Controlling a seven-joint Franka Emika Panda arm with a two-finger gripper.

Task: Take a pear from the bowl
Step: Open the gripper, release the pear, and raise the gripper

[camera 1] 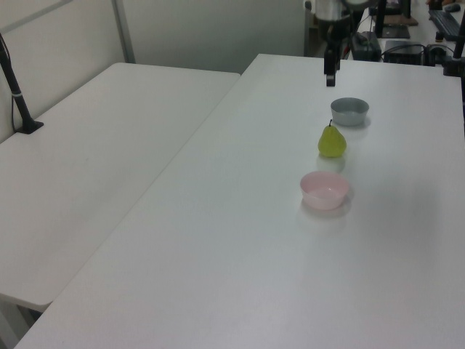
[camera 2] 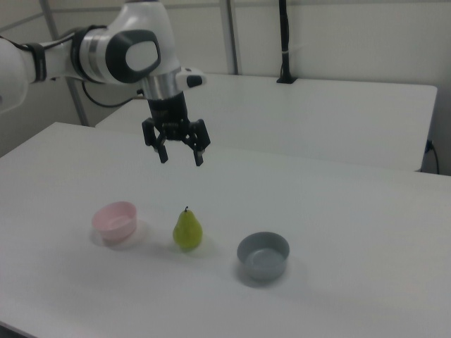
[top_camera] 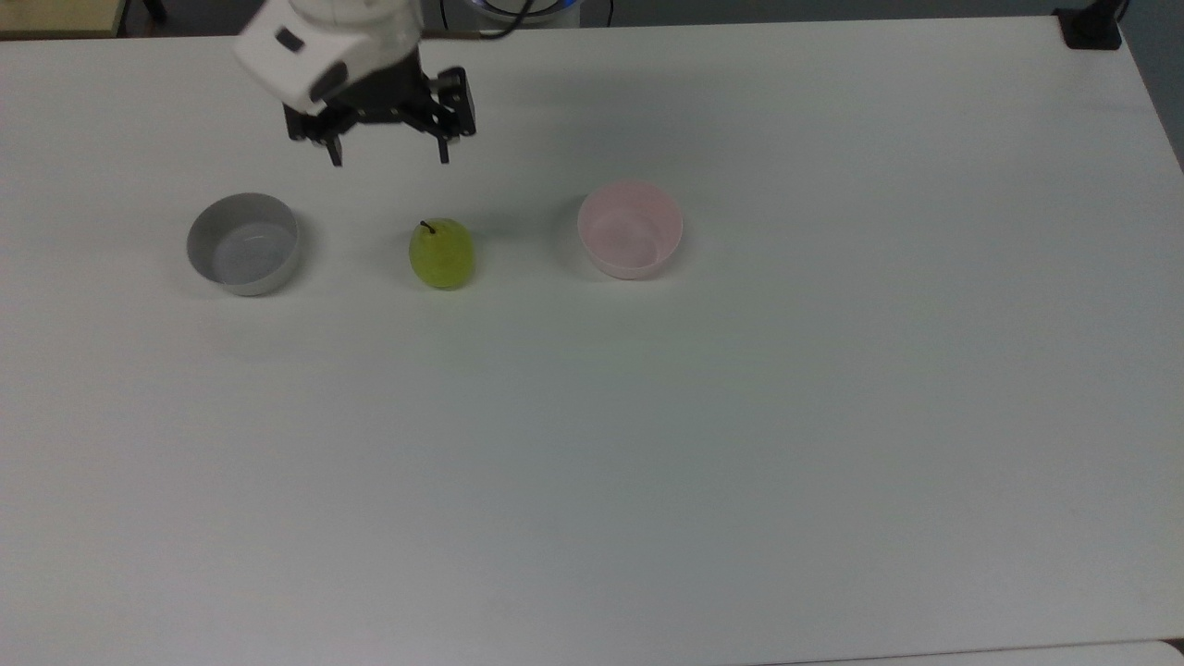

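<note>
A broad white rectangular table [top_camera: 647,444] is seen carrying three things set in a row nearer its far edge in the top view. A small round grey-white bowl [top_camera: 243,243] stands toward the top view's left, a small round pale pink bowl [top_camera: 630,228] apart to its right, apparently empty. Between them a small yellow-green pear [top_camera: 442,253] is stood upright, touching neither.

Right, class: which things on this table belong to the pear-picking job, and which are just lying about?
Job:
small yellow-green pear
pale pink round bowl
robot's open black claw

Lying about:
grey-white round bowl
</note>
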